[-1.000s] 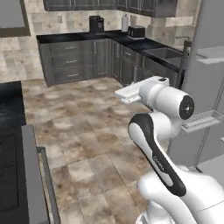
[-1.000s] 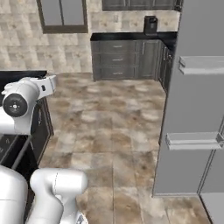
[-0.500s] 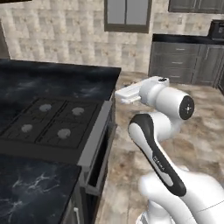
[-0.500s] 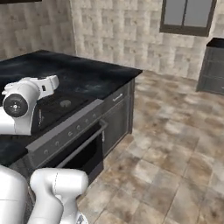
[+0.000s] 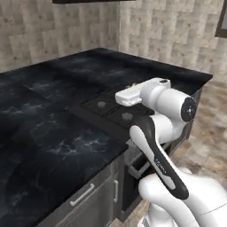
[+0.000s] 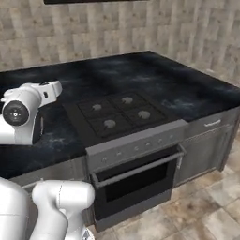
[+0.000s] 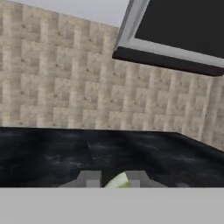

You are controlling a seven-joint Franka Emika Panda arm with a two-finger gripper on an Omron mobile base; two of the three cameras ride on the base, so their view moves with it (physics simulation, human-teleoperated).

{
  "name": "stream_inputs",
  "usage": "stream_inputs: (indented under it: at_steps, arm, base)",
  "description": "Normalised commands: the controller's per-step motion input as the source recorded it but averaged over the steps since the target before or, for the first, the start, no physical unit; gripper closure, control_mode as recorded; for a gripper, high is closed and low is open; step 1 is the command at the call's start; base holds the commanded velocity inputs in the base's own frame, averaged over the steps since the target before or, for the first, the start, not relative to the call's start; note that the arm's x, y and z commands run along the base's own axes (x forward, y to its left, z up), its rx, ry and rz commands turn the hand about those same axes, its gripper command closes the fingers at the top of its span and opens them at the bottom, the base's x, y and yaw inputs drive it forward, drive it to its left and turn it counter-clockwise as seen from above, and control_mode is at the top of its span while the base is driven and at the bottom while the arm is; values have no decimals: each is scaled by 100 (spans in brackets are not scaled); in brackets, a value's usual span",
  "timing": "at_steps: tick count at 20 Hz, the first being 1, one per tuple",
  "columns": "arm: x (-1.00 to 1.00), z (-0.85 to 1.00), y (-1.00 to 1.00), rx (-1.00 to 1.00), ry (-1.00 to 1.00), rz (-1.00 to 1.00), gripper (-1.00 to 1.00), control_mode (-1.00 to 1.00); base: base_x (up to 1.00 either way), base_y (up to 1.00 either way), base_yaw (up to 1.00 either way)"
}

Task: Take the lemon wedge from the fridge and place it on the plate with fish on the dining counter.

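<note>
In the hand view a small yellow-green lemon wedge point(image 7: 118, 183) sits between my two grey fingertips point(image 7: 90, 179), with my gripper point(image 7: 114, 181) shut on it. The hand point(image 5: 132, 94) is held level at chest height, over the edge of a black marble-patterned counter point(image 5: 53, 133); from the right side it shows as the white hand point(image 6: 49, 91). I cannot tell whether this top is the dining counter. The fridge and the plate with fish are out of view.
A black cooktop point(image 6: 117, 112) with several burners is set into the counter, with an oven point(image 6: 136, 180) and its bar handle below. Grey drawers point(image 5: 91, 195) front the counter. A beige tiled wall point(image 7: 65, 78) and a dark hood point(image 7: 183, 30) stand behind.
The whole picture has swung as the base turned: fridge and floor gave way to the cooktop counter, now closer. The arm keeps its pose, gripper still shut.
</note>
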Motion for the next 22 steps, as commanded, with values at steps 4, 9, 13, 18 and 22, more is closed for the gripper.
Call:
stream_inputs:
  at_steps: [4, 9, 13, 18, 22]
  arm:
    - [0, 0, 0, 0, 0, 0, 100, 100]
    - [0, 0, 0, 0, 0, 0, 100, 100]
    - [0, 0, 0, 0, 0, 0, 100, 100]
    - [0, 0, 0, 0, 0, 0, 100, 100]
    - [0, 0, 0, 0, 0, 0, 100, 100]
  base:
    - [-83, 9, 61]
    - [-97, 42, 52]
    - [-76, 87, 44]
    - [-23, 89, 34]
    - [50, 47, 4]
